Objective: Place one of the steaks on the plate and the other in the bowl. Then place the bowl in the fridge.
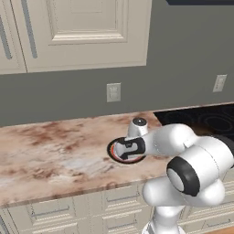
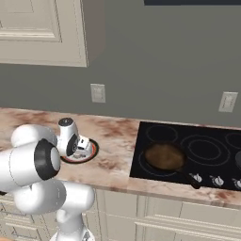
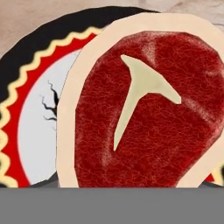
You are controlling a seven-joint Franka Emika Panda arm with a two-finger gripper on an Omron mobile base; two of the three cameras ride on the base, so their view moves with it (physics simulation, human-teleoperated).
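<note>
Steak (image 3: 144,109) fills most of the hand view: a flat slab of deep raw red with a fine crinkled grain, a broad cream rim of fat all round, and a pale T-shaped bone mark in its middle. It lies over the plate (image 3: 26,87), covering much of the white centre, whose black drawing peeks out at the left beside the red ring, a yellow zigzag line and the wide black rim. I judge the meat to be light, limp and a little slick, likely to sag or slide if pinched at one corner; the fat edge looks the firmer place to take it, with the fingers across a narrow side. The plate looks hard, smooth and breakable, flat enough to slide on the worktop (image 1: 50,151), which is glossy marbled stone in pink and brown. From the base cameras the gripper (image 1: 119,149) points down over the plate (image 2: 92,151) about midway between the worktop's front and back edges; whether its fingers stand apart or touch the meat I cannot tell. To the right sits a black glass cooktop (image 2: 197,150) with a brown frying pan (image 2: 164,156) on it. Cream panelled cabinets (image 1: 82,27) hang above a grey wall.
</note>
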